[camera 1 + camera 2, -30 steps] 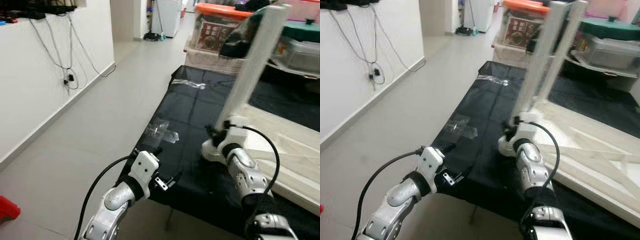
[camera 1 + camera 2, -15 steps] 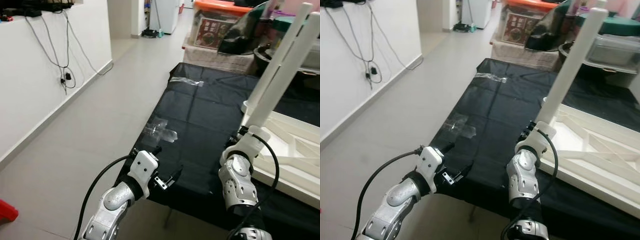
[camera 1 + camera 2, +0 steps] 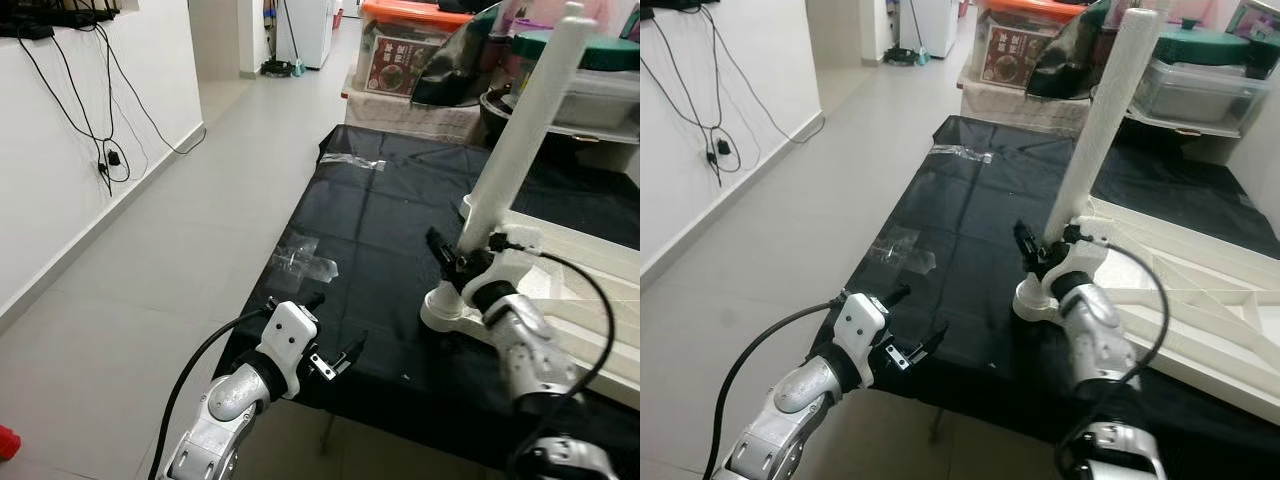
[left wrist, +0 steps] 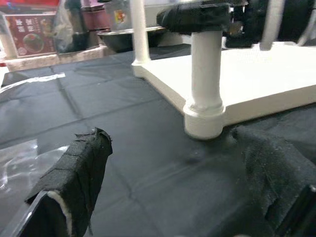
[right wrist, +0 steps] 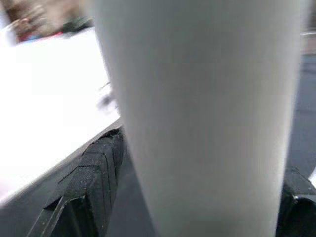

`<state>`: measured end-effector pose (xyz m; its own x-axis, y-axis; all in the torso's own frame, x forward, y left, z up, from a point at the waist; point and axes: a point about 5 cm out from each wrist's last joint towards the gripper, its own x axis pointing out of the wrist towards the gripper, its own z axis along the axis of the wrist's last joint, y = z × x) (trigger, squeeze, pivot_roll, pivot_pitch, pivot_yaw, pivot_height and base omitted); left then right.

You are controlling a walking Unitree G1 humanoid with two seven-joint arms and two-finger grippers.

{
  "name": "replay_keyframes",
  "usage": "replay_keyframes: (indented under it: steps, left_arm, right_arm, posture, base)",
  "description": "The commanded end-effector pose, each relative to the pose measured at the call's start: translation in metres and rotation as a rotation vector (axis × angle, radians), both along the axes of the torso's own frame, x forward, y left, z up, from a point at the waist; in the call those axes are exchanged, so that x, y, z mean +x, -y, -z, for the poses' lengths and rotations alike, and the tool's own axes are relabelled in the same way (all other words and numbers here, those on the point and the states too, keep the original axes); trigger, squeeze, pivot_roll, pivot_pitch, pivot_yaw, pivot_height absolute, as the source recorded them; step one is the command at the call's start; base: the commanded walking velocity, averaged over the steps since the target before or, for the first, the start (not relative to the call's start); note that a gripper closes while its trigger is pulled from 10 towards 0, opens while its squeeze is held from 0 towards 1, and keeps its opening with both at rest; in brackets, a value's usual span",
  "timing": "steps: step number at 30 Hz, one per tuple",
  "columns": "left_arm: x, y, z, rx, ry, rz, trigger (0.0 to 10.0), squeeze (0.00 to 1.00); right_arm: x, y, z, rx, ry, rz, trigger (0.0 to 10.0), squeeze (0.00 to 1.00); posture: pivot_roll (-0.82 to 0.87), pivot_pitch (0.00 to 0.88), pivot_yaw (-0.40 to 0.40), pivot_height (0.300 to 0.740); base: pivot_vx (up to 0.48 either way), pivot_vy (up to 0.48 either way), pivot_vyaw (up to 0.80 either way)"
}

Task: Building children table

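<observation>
On the black-draped surface [image 3: 370, 230]: one white table frame [image 3: 1200, 290], lying flat, with two legs seen upright; one crumpled clear plastic scrap [image 3: 305, 262]. Right gripper [image 3: 1045, 250] fingers are open around the near white leg [image 3: 520, 140] low down, above its socket. Left gripper [image 3: 335, 335] at the surface's near edge, fingers spread, holding nothing.

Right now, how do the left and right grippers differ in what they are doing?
The left gripper hovers open at the near edge of the black table cover, holding nothing. The right gripper is around the white table leg low down, near its base. Both have black fingers.
</observation>
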<state>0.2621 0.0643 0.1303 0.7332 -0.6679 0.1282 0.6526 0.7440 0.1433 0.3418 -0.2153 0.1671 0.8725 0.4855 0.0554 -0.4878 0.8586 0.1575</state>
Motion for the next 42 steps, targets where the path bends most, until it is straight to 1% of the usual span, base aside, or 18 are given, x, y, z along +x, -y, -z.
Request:
replay_keyframes:
  steps: [1,3,8,10,11,12,15,18,19,21,24,28,31,36,39,40,41,42]
  left_arm:
    - [-0.001,0.003,0.004,0.011,-0.006,0.012,10.0,0.00]
    - [-0.002,0.003,0.005,0.012,-0.006,0.012,10.0,0.00]
    - [-0.002,0.003,0.005,0.012,-0.007,0.010,10.0,0.00]
    - [-0.003,0.003,0.006,0.013,-0.009,0.010,10.0,0.00]
    - [-0.003,0.003,0.006,0.013,-0.009,0.010,10.0,0.00]
    - [-0.003,0.002,0.006,0.013,-0.010,0.012,10.0,0.00]
    - [-0.003,0.002,0.006,0.014,-0.011,0.012,10.0,0.00]
    - [-0.004,0.001,0.006,0.013,-0.011,0.012,10.0,0.00]
    - [-0.004,0.001,0.006,0.013,-0.012,0.010,10.0,0.00]
    - [-0.004,0.001,0.006,0.013,-0.012,0.010,10.0,0.00]
    - [-0.004,0.001,0.006,0.012,-0.013,0.011,10.0,0.00]
    - [-0.004,0.001,0.006,0.012,-0.013,0.011,10.0,0.00]
    - [-0.003,0.003,0.005,0.013,-0.012,0.016,10.0,0.00]
    - [-0.002,0.003,0.005,0.013,-0.011,0.016,10.0,0.00]
    - [-0.002,0.003,0.004,0.013,-0.007,0.013,10.0,0.00]
    - [-0.002,0.003,0.003,0.013,-0.007,0.013,10.0,0.00]
    - [-0.002,0.002,0.003,0.013,-0.007,0.012,10.0,0.00]
    - [-0.002,0.002,0.003,0.013,-0.007,0.012,10.0,0.00]
  right_arm:
    - [0.000,-0.030,0.003,-0.045,-0.024,-0.275,10.0,0.00]
    - [0.002,-0.040,0.008,-0.133,-0.054,-0.438,10.0,0.00]
    - [0.004,-0.049,0.009,-0.166,-0.067,-0.557,10.0,0.00]
    - [0.003,-0.057,0.008,-0.174,-0.070,-0.644,6.0,0.00]
    - [0.003,-0.057,0.008,-0.174,-0.070,-0.644,6.0,0.00]
    - [0.005,-0.060,0.007,-0.182,-0.063,-0.636,0.0,0.00]
    - [0.008,-0.061,0.006,-0.185,-0.061,-0.616,0.0,0.00]
    - [0.021,-0.059,0.003,-0.168,-0.017,-0.376,0.0,0.00]
    - [0.028,-0.053,0.003,-0.130,-0.017,-0.203,0.0,0.00]
    - [0.028,-0.053,0.003,-0.130,-0.017,-0.203,0.0,0.00]
    - [0.038,-0.025,0.010,-0.055,-0.083,0.295,0.0,0.00]
    - [0.038,-0.019,0.012,-0.059,-0.090,0.375,0.0,0.00]
    - [0.016,0.015,0.023,-0.004,-0.122,0.944,0.0,0.00]
    - [0.002,0.015,0.026,0.039,-0.137,1.106,0.0,0.00]
    - [0.000,-0.004,0.026,0.118,-0.160,1.168,0.0,0.00]
    - [0.001,-0.007,0.025,0.131,-0.165,1.178,1.7,0.00]
    - [0.003,-0.012,0.023,0.128,-0.144,1.161,10.0,0.00]
    - [0.004,-0.015,0.021,0.123,-0.128,1.154,10.0,0.00]
  posture:
    - [0.13,0.000,-0.104,0.740]
    - [0.14,0.000,-0.116,0.740]
    - [0.14,0.000,-0.118,0.740]
    - [0.14,0.000,-0.117,0.740]
    - [0.14,0.000,-0.117,0.740]
    - [0.14,0.000,-0.114,0.740]
    - [0.14,0.000,-0.114,0.740]
    - [0.14,0.000,-0.116,0.740]
    - [0.14,0.000,-0.116,0.740]
    - [0.14,0.000,-0.116,0.740]
    - [0.13,0.000,-0.108,0.740]
    - [0.13,0.000,-0.108,0.740]
    - [0.12,0.000,-0.098,0.740]
    - [0.12,0.000,-0.097,0.740]
    - [0.12,0.000,-0.097,0.740]
    - [0.12,0.000,-0.097,0.740]
    - [0.12,0.000,-0.097,0.740]
    - [0.12,0.000,-0.097,0.740]
  base:
    - [0.000,0.000,0.00]
    - [0.000,0.000,0.00]
    - [0.000,0.000,0.00]
    - [0.000,0.000,0.00]
    - [0.000,0.000,0.00]
    - [0.000,0.000,0.00]
    - [0.000,0.000,0.00]
    - [0.000,0.000,0.00]
    - [0.000,0.000,0.00]
    - [0.000,0.000,0.00]
    - [0.000,0.000,0.00]
    - [0.000,0.000,0.00]
    - [0.000,0.000,0.00]
    - [0.000,0.000,0.00]
    - [0.000,0.000,0.00]
    - [0.000,0.000,0.00]
    - [0.000,0.000,0.00]
    - [0.000,0.000,0.00]
